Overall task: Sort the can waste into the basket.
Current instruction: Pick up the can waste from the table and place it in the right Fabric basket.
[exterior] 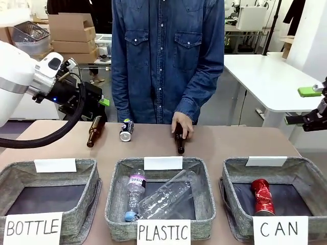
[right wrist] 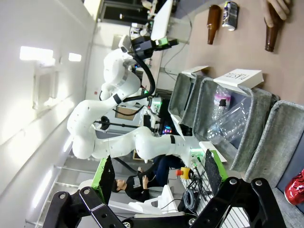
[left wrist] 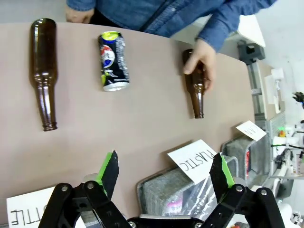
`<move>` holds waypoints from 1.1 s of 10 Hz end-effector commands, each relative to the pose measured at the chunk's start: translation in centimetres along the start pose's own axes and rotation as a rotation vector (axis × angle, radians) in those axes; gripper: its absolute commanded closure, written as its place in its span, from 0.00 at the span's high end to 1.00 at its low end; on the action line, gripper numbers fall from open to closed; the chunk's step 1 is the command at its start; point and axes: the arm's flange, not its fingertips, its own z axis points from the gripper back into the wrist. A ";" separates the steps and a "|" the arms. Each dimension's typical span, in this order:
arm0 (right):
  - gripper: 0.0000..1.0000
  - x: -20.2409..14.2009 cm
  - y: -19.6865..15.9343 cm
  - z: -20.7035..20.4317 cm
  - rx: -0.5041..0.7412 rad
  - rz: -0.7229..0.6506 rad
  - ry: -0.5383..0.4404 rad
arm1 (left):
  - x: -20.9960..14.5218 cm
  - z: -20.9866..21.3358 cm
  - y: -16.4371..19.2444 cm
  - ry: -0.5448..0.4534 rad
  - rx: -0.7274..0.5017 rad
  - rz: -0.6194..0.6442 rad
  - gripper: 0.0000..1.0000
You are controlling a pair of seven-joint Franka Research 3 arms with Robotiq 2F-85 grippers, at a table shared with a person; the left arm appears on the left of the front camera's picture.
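A black-and-silver can lies on the brown table's far side; the left wrist view shows the same can ahead of my left gripper. That left gripper hovers open above the table's far left, nothing between its green pads. A crushed red can lies inside the grey basket signed CAN at the front right. My right gripper hangs open at the right edge, high above that basket. In the right wrist view my right gripper stands open, with the red can at the lower right corner.
A person in a denim shirt stands across the table, one hand on a brown bottle. Another brown bottle lies left of the black can. The PLASTIC basket holds clear bottles. The BOTTLE basket stands front left.
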 end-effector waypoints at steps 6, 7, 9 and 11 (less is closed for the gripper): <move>1.00 0.0 0.1 0.2 -0.001 0.019 0.011 | 4.4 3.7 0.3 0.071 -0.092 0.011 1.00; 1.00 0.0 0.1 0.2 -0.001 0.019 0.011 | 2.4 11.0 4.3 0.000 -0.092 0.088 1.00; 1.00 0.0 0.1 0.2 -0.001 0.019 0.011 | -2.4 19.9 12.8 0.000 -0.320 0.247 1.00; 1.00 0.0 0.1 0.2 -0.001 0.019 0.011 | -3.5 17.9 14.0 0.033 -0.407 0.234 1.00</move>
